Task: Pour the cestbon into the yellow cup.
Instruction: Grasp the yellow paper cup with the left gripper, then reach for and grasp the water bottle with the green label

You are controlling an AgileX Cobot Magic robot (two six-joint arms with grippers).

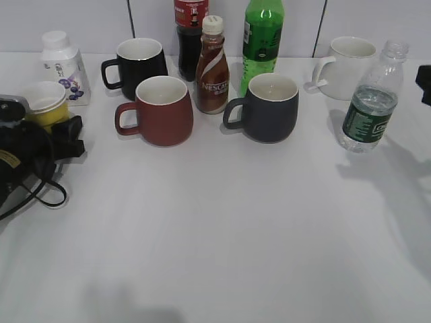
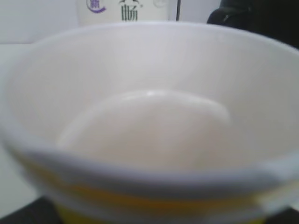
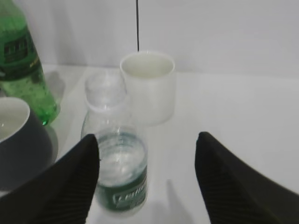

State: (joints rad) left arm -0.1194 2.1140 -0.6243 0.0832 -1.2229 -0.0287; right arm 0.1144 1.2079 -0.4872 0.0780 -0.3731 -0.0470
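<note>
The cestbon, a small clear bottle with a dark green label, stands upright at the right of the table. In the right wrist view the cestbon sits just inside my right gripper's left finger. My right gripper is open and only its edge shows in the exterior view. The yellow cup is at the far left, in my left gripper. The cup's white inside fills the left wrist view and looks empty. The jaws themselves are hidden there.
A white mug stands behind the cestbon. A grey mug, red mug, black mug, Nescafe bottle, cola bottle and tall green bottle fill the back middle. A white yoghurt bottle stands behind the cup.
</note>
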